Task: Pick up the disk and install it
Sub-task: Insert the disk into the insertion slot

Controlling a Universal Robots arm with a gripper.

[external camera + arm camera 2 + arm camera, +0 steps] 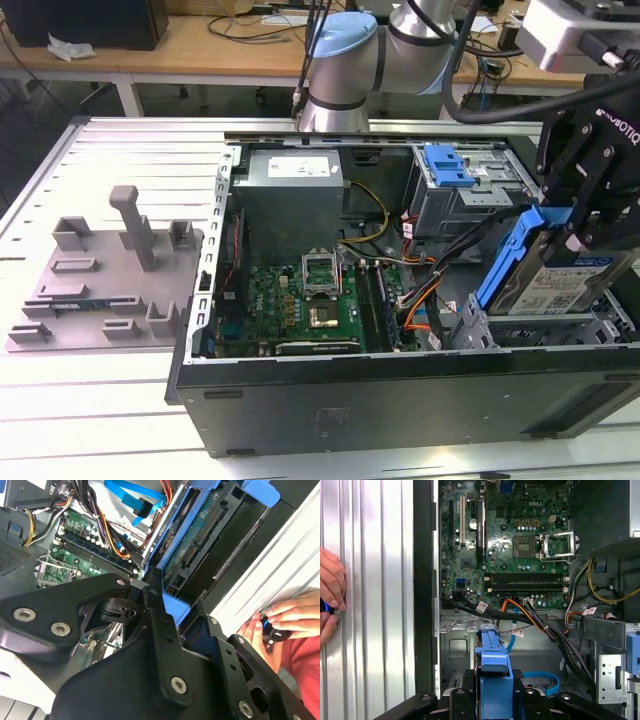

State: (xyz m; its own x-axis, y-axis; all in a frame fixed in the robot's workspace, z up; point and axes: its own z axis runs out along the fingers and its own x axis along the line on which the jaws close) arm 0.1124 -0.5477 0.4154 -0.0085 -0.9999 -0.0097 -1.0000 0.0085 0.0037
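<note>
The disk (562,283) is a silver-grey drive with a white-and-blue label and a bright blue frame. It hangs tilted over the metal drive cage (540,328) at the exterior view's right end of the open computer case (400,400). My gripper (583,238) is shut on it from above. In the first wrist view the disk's blue frame (493,677) sits between my black fingers (461,700). In the second wrist view the disk's (200,535) green circuit-board underside faces the camera, beyond my gripper (165,611).
Inside the case lie the motherboard (300,300), a grey power supply (292,190), an upper bay with a blue latch (447,165) and cable bundles (440,265). A grey fixture plate (100,275) lies at the exterior view's left. A person's hand (330,600) rests on the table beside the case.
</note>
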